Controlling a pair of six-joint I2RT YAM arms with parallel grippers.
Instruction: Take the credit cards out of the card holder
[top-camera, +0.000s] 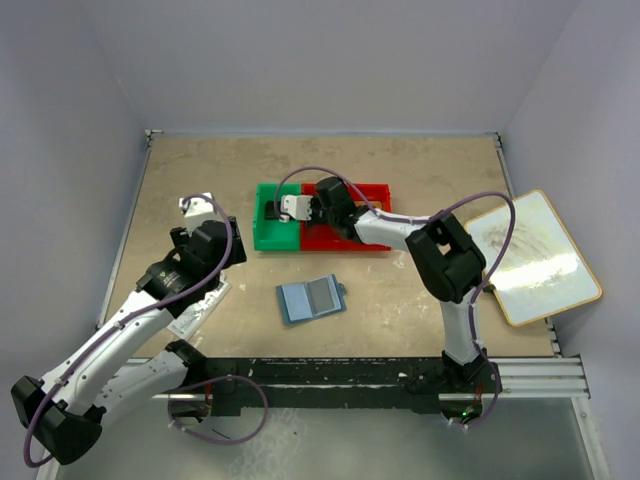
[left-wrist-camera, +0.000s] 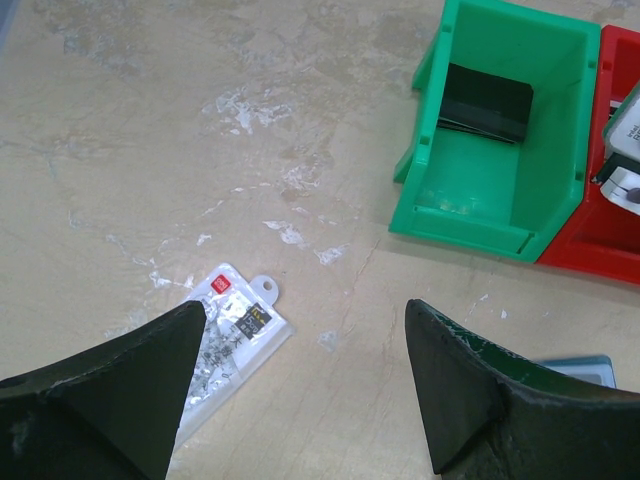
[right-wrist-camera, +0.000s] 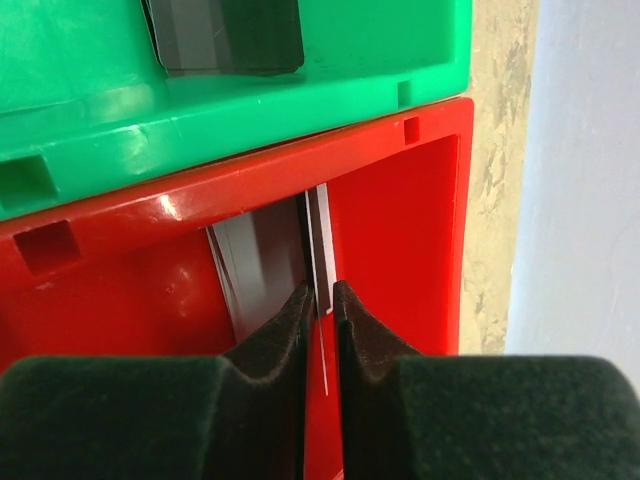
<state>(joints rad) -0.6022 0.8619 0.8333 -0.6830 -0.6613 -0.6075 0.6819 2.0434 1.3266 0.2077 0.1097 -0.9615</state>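
My right tool (right-wrist-camera: 320, 293) hangs in the red bin (right-wrist-camera: 400, 230) at the far side of the desk (top-camera: 200, 190). Its pads sit close on either side of a silver card (right-wrist-camera: 319, 235) standing on edge; whether they pinch it I cannot tell. A dark card (right-wrist-camera: 230, 35) lies in the green bin (right-wrist-camera: 300, 110) just left. My left tool (left-wrist-camera: 305, 312) gapes wide, holding nothing. The card holder (top-camera: 297, 303) lies open nearer, a grey card (top-camera: 321, 294) on its right half. I judge that this one is left to take.
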